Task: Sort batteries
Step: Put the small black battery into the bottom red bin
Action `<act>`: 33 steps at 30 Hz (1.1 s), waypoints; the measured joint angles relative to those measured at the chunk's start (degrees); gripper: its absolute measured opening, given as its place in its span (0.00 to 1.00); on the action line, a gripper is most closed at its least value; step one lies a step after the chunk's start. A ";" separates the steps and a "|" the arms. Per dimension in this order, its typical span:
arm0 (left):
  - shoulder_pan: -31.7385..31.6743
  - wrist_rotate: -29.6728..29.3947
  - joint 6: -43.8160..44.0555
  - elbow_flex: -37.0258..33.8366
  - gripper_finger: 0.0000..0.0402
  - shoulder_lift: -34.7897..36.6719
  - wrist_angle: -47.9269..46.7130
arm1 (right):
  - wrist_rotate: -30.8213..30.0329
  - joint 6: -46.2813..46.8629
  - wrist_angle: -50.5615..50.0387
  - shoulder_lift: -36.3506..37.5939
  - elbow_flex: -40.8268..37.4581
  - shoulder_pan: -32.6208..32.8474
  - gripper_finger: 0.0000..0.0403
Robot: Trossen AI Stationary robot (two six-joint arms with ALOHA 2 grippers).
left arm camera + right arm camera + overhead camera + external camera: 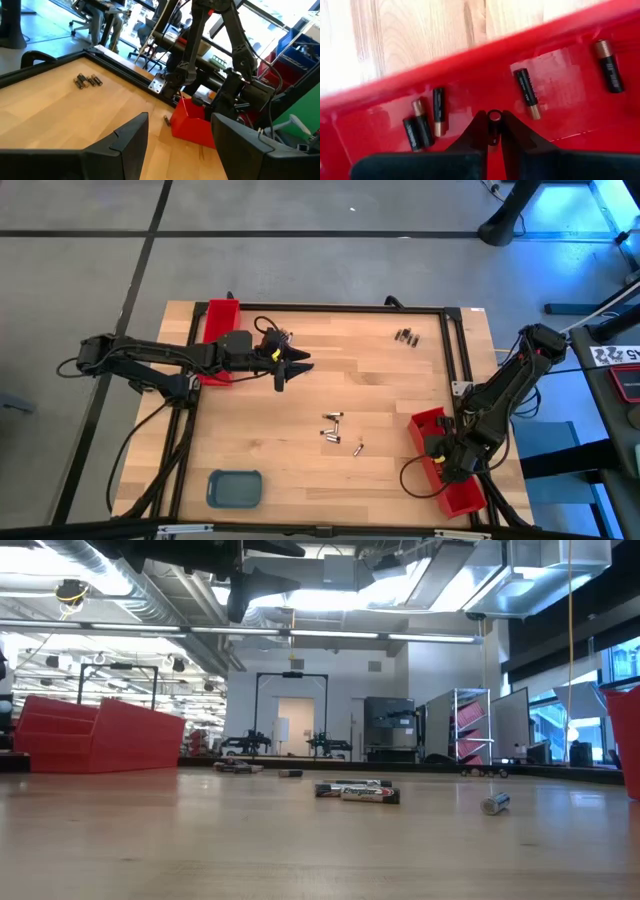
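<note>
My right gripper [493,131] is clamped on one battery [493,120] over the red tray [452,480] at lower right in the high view; only my right wrist view shows five batteries [526,93] lying inside. My left gripper [290,368] hovers with fingers apart, near the left red tray.

Red tray [470,80], black-and-copper batteries [526,92]

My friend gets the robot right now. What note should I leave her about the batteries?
Right gripper: shut on a battery, low inside the right red tray.
Left gripper: open, empty, beside the left red tray.
Done: five batteries lie in the right tray.
Left: drop the held one, then sort the loose batteries mid-table and the far cluster.
</note>
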State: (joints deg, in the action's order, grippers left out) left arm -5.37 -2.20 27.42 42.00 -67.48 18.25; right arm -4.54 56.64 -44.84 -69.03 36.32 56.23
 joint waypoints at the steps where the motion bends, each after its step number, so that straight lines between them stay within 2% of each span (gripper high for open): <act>1: 0.00 0.00 0.00 0.00 0.51 0.00 0.13 | 0.11 -0.24 0.01 -0.13 0.02 0.00 0.06; 7: 0.00 0.00 0.02 0.00 0.51 0.00 0.23 | 1.25 -2.00 -1.53 -0.23 3.24 0.00 0.06; 12: 0.00 -0.01 -0.17 0.00 0.51 0.00 0.21 | 1.89 -8.91 -3.00 -0.23 6.21 0.00 0.06; 16: 0.00 -0.07 -0.81 0.00 0.51 0.00 0.23 | 4.28 -14.86 -3.80 -0.23 6.36 0.00 0.06; 20: 0.00 -0.09 -0.81 0.00 0.51 0.00 0.20 | 4.03 -19.23 -5.70 -0.53 6.45 0.00 0.06; 28: 0.00 -0.08 -0.81 0.00 0.51 0.00 0.21 | 2.88 -26.95 -4.94 -5.85 6.19 0.01 0.06; 33: 0.00 -0.07 -0.81 0.00 0.51 0.00 0.20 | 2.70 -27.10 -3.52 -9.39 6.17 0.02 0.06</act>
State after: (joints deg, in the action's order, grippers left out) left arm -5.37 -2.26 26.61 42.00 -67.48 18.44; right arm -1.84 29.54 -48.36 -78.42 42.48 56.25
